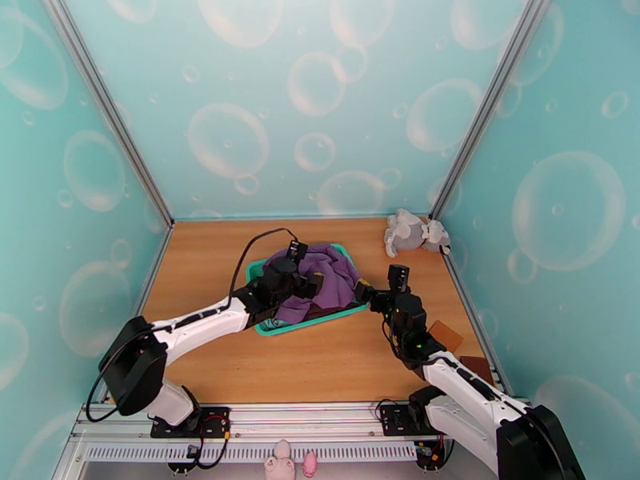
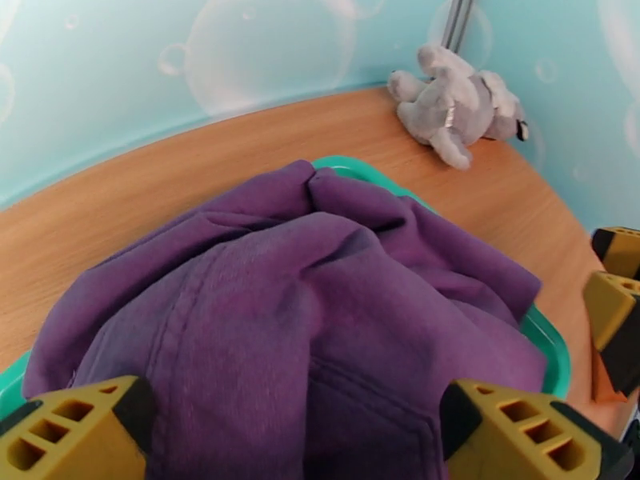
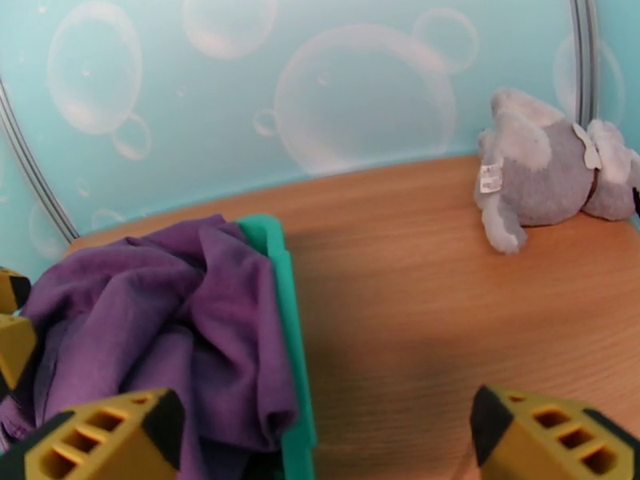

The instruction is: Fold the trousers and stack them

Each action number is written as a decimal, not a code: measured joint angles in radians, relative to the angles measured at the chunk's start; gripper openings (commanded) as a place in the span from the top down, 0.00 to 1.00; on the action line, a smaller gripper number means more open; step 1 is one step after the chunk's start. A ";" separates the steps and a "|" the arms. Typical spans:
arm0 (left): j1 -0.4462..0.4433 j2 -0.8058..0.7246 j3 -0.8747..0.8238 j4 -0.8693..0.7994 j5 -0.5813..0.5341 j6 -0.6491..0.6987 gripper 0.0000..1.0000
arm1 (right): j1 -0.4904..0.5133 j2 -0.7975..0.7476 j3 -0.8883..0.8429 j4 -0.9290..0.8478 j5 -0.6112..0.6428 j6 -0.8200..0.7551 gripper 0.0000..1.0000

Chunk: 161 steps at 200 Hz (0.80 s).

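The trousers (image 1: 332, 274) lie heaped in the basket (image 1: 312, 324), which sits at the middle of the table (image 1: 320, 370). My left gripper (image 2: 296, 422) hangs over the near side of the heap, and my right gripper (image 3: 320, 434) stands at the basket's right rim. The plush toy (image 1: 412, 232) lies in the far right corner, behind my right gripper and well apart from the basket.
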State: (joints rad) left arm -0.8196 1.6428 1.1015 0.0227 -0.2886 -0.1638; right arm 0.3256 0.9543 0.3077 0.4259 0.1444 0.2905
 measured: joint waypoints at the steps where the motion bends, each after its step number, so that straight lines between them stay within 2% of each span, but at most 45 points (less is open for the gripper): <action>1: 0.000 0.004 0.003 -0.001 -0.001 0.000 0.01 | 0.000 0.000 0.000 0.000 -0.002 0.001 0.01; 31: -0.018 0.121 0.081 -0.054 -0.055 0.009 0.01 | 0.000 0.000 0.000 0.003 -0.020 0.005 0.01; 46: -0.033 0.146 0.104 -0.072 -0.081 0.005 0.08 | 0.000 -0.002 0.002 0.001 -0.019 0.005 0.01; 73: -0.046 0.171 0.140 -0.108 -0.098 -0.015 0.40 | 0.000 -0.010 0.006 -0.005 -0.018 0.005 0.01; 103: -0.050 0.203 0.177 -0.136 -0.113 -0.048 0.87 | 0.000 -0.016 0.006 -0.005 -0.020 0.005 0.01; 114: -0.050 0.203 0.182 -0.146 -0.118 -0.047 1.00 | 0.000 -0.018 0.006 -0.005 -0.019 0.005 0.01; 161: -0.050 0.118 0.179 -0.197 -0.107 -0.058 1.00 | 0.000 -0.021 0.006 -0.005 -0.016 0.005 0.01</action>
State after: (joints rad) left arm -0.8692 1.7607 1.2804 -0.1741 -0.3958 -0.2214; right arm 0.3260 0.9333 0.3141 0.4213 0.1284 0.2958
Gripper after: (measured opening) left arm 0.084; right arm 0.994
